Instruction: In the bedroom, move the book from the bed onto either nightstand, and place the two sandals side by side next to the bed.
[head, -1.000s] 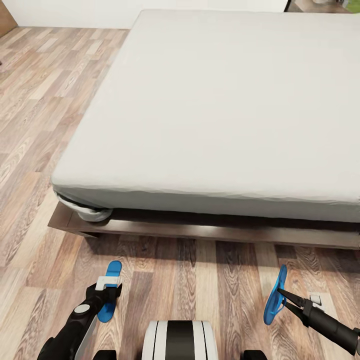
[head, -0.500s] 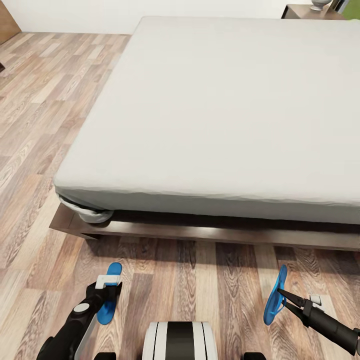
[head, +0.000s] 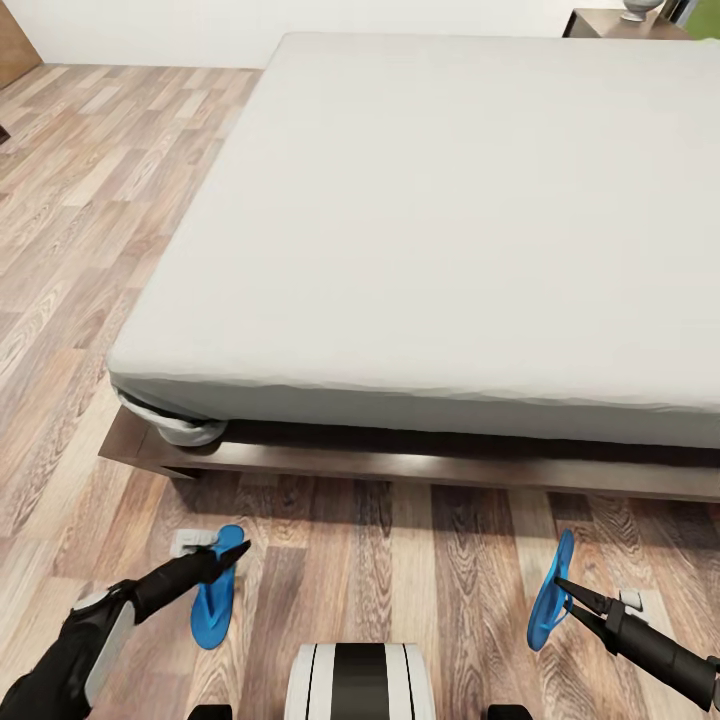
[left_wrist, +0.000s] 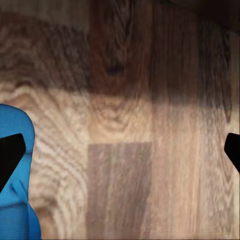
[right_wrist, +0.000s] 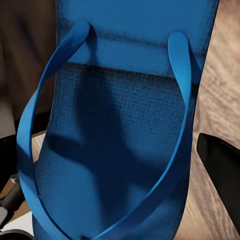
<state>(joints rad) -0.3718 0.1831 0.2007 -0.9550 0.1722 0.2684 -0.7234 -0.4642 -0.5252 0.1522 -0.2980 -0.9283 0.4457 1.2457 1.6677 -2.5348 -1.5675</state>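
One blue sandal (head: 212, 600) lies flat on the wood floor in front of the bed (head: 450, 230), with my left gripper (head: 222, 552) open just over its far end. In the left wrist view that sandal (left_wrist: 17, 200) sits at the frame's edge under one finger, and bare floor lies between the wide-apart tips. My right gripper (head: 562, 585) is shut on the other sandal (head: 550, 592), which it holds on edge above the floor; this sandal's (right_wrist: 120, 125) straps face the right wrist camera. The book is out of view.
The bed's dark wooden frame (head: 400, 462) juts out low along the floor ahead of both sandals. A dark nightstand (head: 600, 22) with a grey object on top stands at the far right corner. Plank floor stretches to the left of the bed.
My left gripper opened and let go of its sandal, which now lies flat on the floor; the left arm swung out to the left. The right arm and its sandal held still.
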